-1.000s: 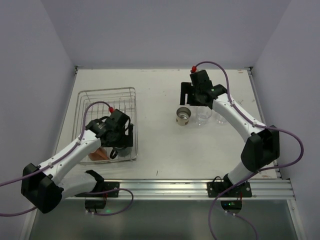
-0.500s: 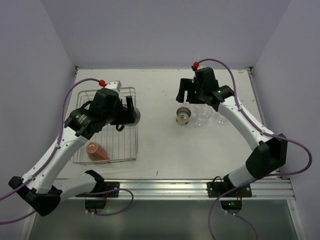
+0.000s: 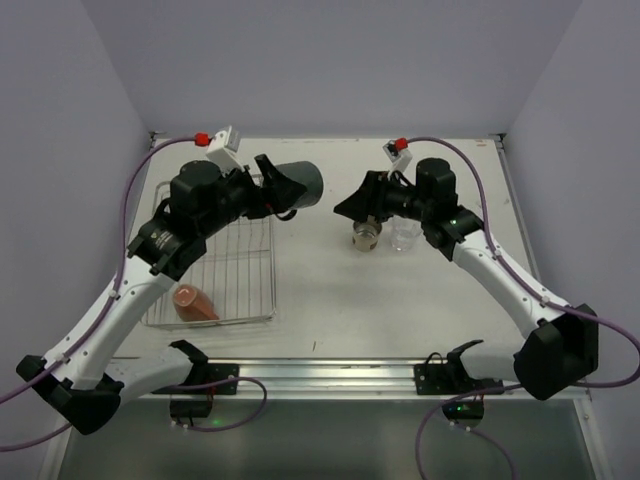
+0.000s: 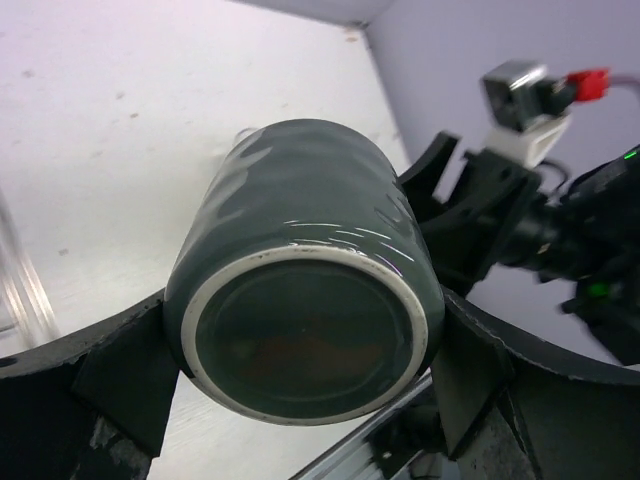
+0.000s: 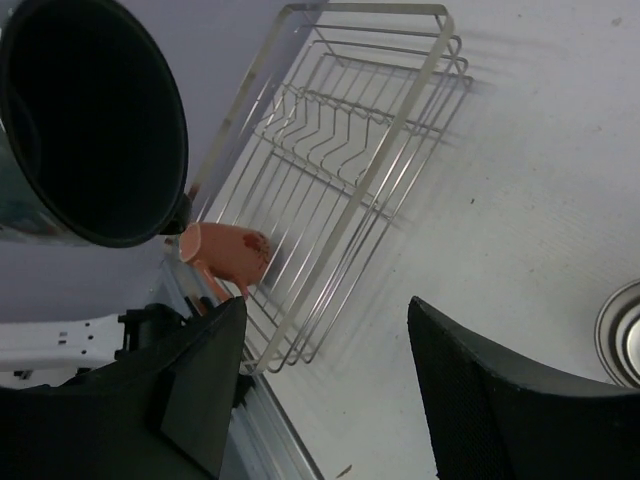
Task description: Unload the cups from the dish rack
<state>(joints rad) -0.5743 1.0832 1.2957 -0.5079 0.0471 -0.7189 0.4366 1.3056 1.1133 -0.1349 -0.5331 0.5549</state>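
Looked like a robotics lab test cell. Plain lavender walls boxed in a bare white table on three sides. Two white-and-black robot arms were bolted at a slotted aluminium rail along the table's near edge, with purple cables looping loose. Kitchenware was staged on it: a silver wire-grid dish rack by the left edge, and small clear glass cups towards the far right.

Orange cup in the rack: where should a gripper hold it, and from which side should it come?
Probably from above, closing across the body of the orange cup: it stands upside down in the rack, near its front wall.
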